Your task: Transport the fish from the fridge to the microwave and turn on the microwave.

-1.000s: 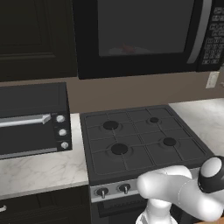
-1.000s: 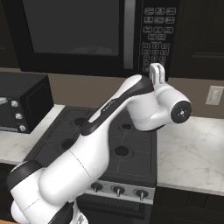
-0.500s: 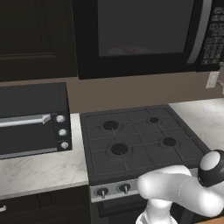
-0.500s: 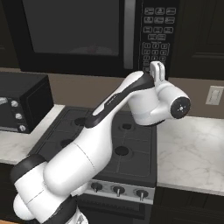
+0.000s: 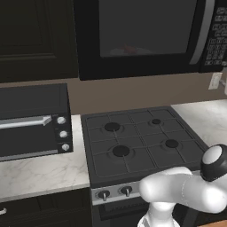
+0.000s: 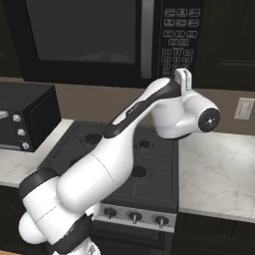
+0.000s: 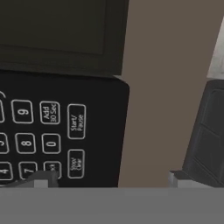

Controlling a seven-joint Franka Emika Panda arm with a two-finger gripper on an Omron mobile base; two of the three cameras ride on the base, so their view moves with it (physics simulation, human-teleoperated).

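Note:
The black microwave (image 5: 146, 35) hangs above the stove with its door shut. Through its dark window a small red-orange fish (image 5: 129, 48) shows faintly, lying on a pale plate (image 6: 107, 57). My gripper (image 6: 183, 79) is raised in front of the microwave's keypad (image 6: 178, 35), at its lower edge. In the hand view the gripper (image 7: 113, 179) is open with nothing between its fingertips (image 7: 41, 179), and the keypad's lower right corner sits close ahead. The Stop/Clear button lies just right of the left fingertip, with Start/Pause above it. The fridge is out of view.
A black gas stove (image 5: 142, 137) stands below the microwave, with knobs along its front. A black toaster oven (image 5: 33, 119) sits on the marble counter (image 6: 219, 169) to the left. A wall outlet (image 6: 244, 108) is at the right, and dark cabinets flank the microwave.
The hand has crept slightly up and to the right toward the keypad. The jaws have stayed open.

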